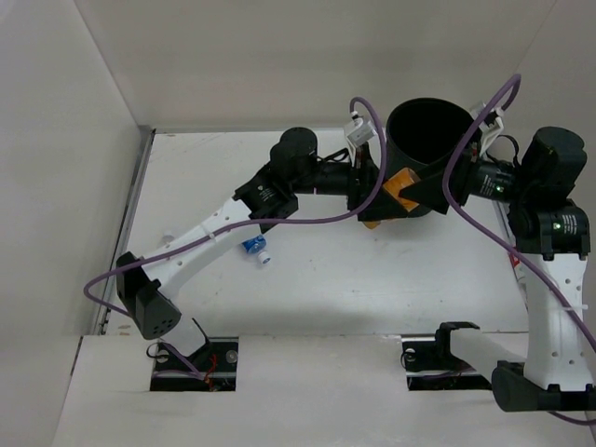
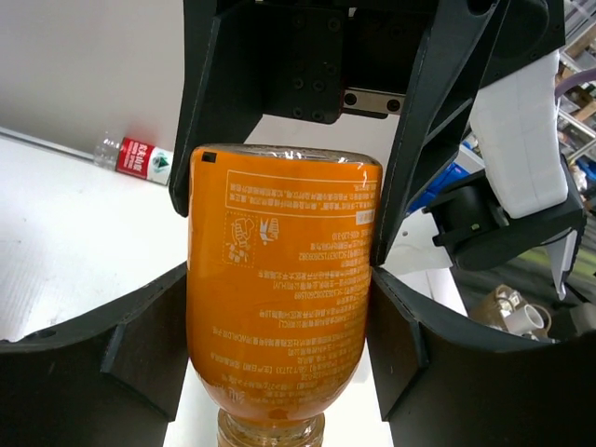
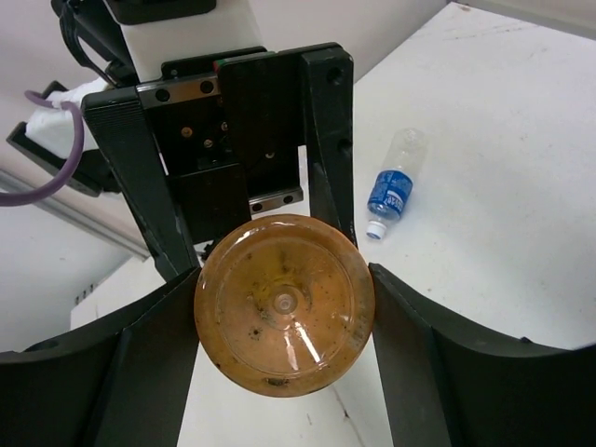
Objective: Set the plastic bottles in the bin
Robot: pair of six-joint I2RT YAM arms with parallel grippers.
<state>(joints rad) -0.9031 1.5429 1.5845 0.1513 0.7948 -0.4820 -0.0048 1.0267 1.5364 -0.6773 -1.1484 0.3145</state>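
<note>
Orange bottle [image 2: 279, 326] was in the air just beside the bin [image 1: 402, 154], pinched by the left gripper [image 2: 279, 279]. The right gripper [image 3: 282, 279] flanked its base; whether it pinched, I could not tell.

The orange bottle [image 2: 279, 298] is held beside the upright black bin [image 1: 407, 160], perhaps touching. The blue-labelled bottle [image 3: 388, 194] and red-labelled bottle [image 2: 136, 158] lie flat.

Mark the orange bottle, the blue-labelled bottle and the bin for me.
orange bottle [image 2: 279, 307], left wrist view, on its printed label.
blue-labelled bottle [image 3: 388, 196], right wrist view, on the blue label.
bin [image 1: 424, 166], top external view, on its near rim.
</note>
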